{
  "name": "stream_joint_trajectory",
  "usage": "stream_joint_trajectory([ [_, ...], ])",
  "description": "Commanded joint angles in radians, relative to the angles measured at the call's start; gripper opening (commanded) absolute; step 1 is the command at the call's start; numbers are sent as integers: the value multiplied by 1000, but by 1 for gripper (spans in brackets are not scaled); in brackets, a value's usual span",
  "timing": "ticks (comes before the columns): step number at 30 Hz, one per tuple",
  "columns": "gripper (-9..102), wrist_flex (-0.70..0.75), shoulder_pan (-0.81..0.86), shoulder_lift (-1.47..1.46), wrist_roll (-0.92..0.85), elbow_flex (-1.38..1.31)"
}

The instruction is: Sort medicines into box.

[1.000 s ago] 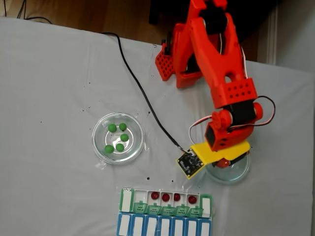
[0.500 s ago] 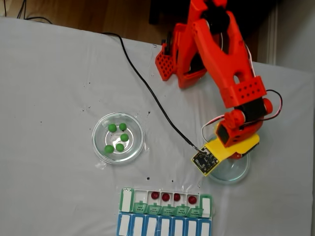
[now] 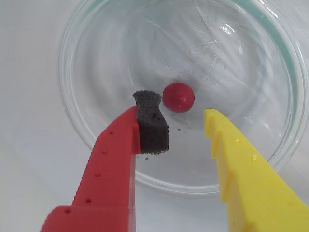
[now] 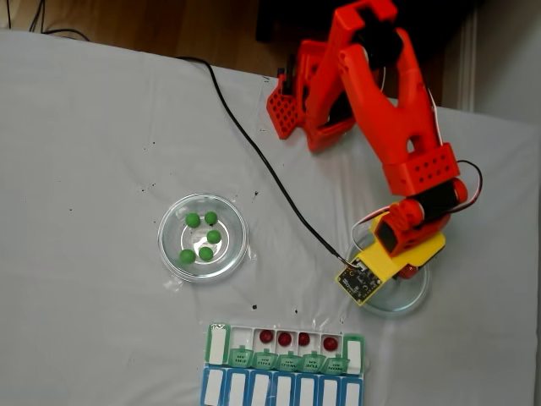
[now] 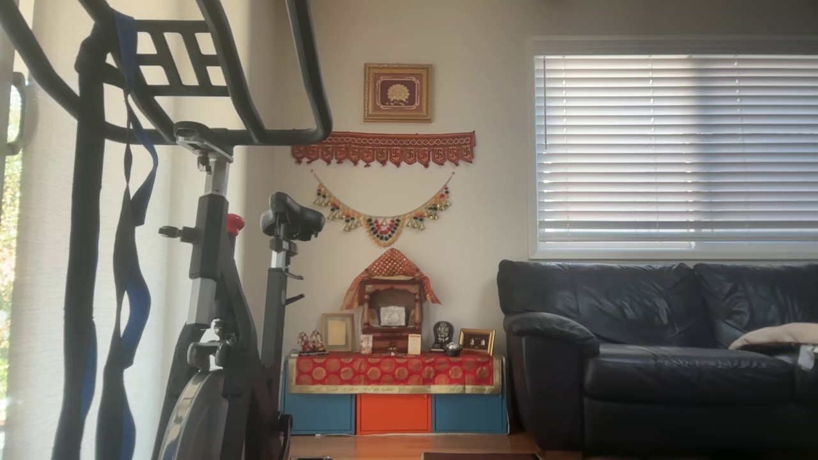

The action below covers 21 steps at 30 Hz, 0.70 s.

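**Closing in on the last red pill**

Hovering over the clear glass dish (image 3: 72,111), your gripper (image 3: 186,118) stands spread and empty in the wrist view, the red finger with its dark foam pad (image 3: 150,126) on one side and the yellow finger (image 3: 241,159) on the other. One dark red ball (image 3: 178,96) lies in the dish just beyond the tips, untouched. By the look of it, you are at the pick-up step; next you would ease forward until the ball sits between the fingers, then squeeze. In the fixed view, four red balls already sit in the open compartments of the box (image 4: 216,344), while five green balls (image 4: 201,236) wait in the other dish (image 4: 172,255). Small dark lettering marks the green lids (image 4: 289,364), but it is too small to read.
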Motion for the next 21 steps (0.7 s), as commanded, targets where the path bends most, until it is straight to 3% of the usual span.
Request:
stream_joint_trajectory([
  [1,17,-18,-12,6,8,-17],
  [21,20,-69,-52,-55,63,-15],
])
